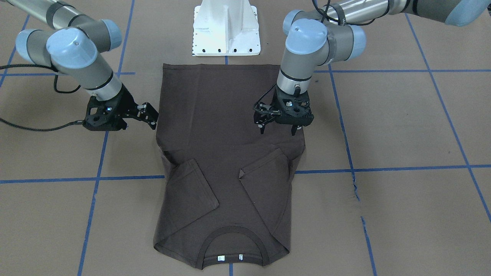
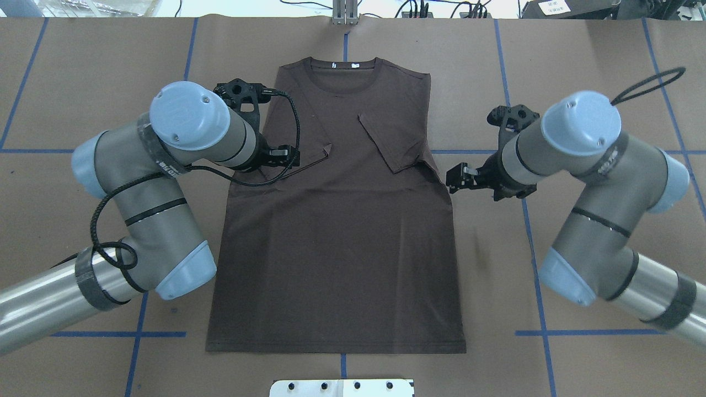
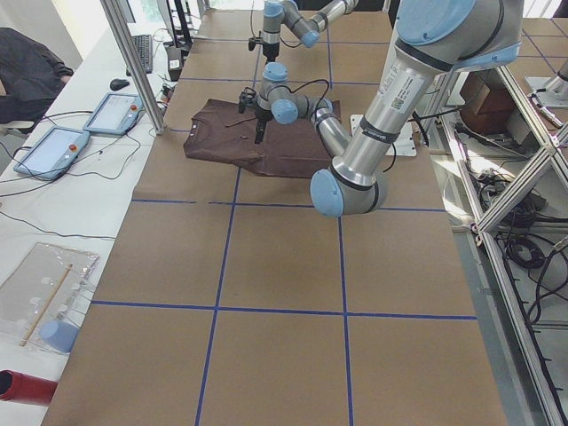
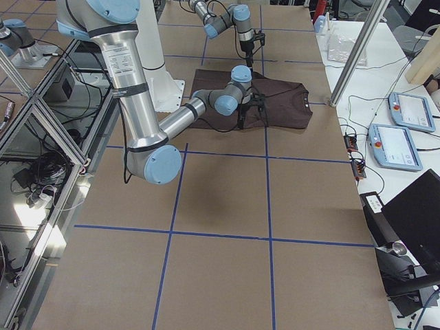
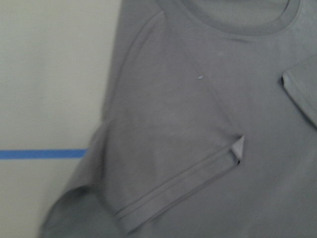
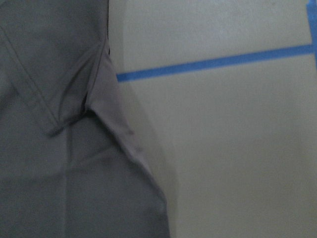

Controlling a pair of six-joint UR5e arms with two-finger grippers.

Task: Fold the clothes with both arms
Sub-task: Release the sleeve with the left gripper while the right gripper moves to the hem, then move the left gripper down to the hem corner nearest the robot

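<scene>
The dark brown T-shirt [image 1: 226, 115] lies flat in the middle of the worktop. Its long axis runs from the robot's edge to the far edge, with the hem [image 1: 220, 66] toward the white pedestal [image 1: 226, 27] and the collar [image 1: 232, 229] away from it. Both sleeves [image 1: 193, 188] are turned in over the chest. The left arm [image 1: 307, 42] hangs its jaws, spread and empty, above cloth just inside the shirt's left side edge. The right arm [image 1: 73, 53] holds its jaws, seemingly parted and empty, just beside the opposite side edge, over bare worktop. The left jaws are therefore nearer; the right, I judge, must come inward before a matched pinch.
</scene>
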